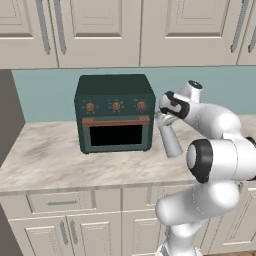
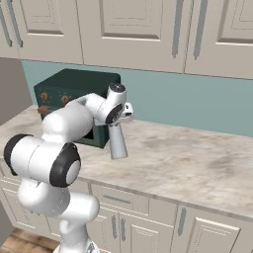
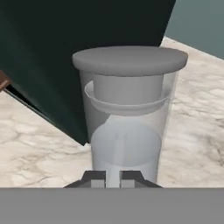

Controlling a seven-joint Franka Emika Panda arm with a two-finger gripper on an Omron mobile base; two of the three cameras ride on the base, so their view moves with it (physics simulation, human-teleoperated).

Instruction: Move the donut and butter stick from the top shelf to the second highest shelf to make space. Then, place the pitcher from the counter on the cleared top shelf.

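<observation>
The pitcher [image 1: 170, 140], a clear jug with a grey lid [image 3: 130, 58], is held up in my gripper above the marbled counter [image 1: 50, 160] just right of a dark green toaster oven. It leans slightly in both base views. My gripper [image 1: 163, 120] is at the pitcher's upper part [image 2: 117, 141], on the side facing me. In the hand view its two dark fingertips [image 3: 97, 178] are pressed close together on the thin handle at the jug's near side, so my gripper [image 3: 113, 178] is shut on the pitcher. The donut, the butter stick and both shelves are out of view.
The toaster oven [image 1: 115, 115] stands close to the pitcher's left, almost touching it. Pale wall cabinets [image 1: 125, 30] hang above the counter. To the pitcher's right lies bare counter [image 2: 197, 163]. A dark grey panel [image 1: 7, 115] rises at the counter's left end.
</observation>
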